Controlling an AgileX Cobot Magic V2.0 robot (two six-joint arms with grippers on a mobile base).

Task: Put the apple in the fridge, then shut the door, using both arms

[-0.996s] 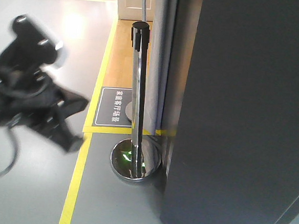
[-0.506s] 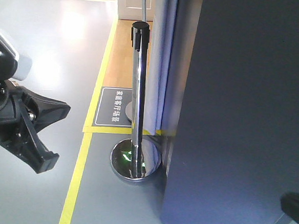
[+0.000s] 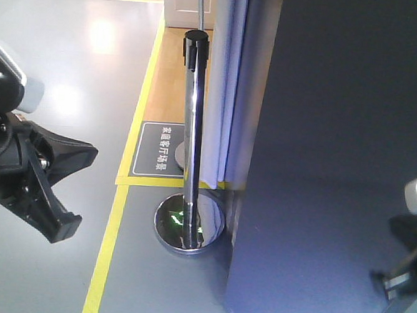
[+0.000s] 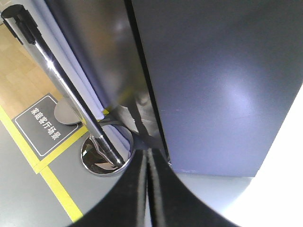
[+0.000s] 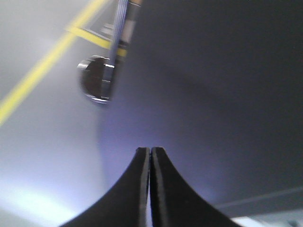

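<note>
The fridge (image 3: 336,172) stands as a tall dark grey block on the right; only its flat outer faces show, none of its white inside. I cannot tell the door from the body here. The apple is out of view. My left arm (image 3: 28,180) hangs at the left edge, well apart from the fridge. In the left wrist view my left gripper (image 4: 147,151) is shut on nothing and points at the fridge's (image 4: 213,85) bottom corner. My right arm (image 3: 408,264) shows at the right edge in front of the fridge. My right gripper (image 5: 150,149) is shut and empty, facing the grey face (image 5: 213,94).
A chrome barrier post (image 3: 190,126) with a round base (image 3: 189,223) stands just left of the fridge. A white curtain (image 3: 223,93) hangs behind it. Yellow floor tape (image 3: 109,243) and a dark floor sign (image 3: 159,149) mark the grey floor.
My left arm swung down from a blurred pose and has held still for the last half second. My right arm has come up into view at the right edge.
</note>
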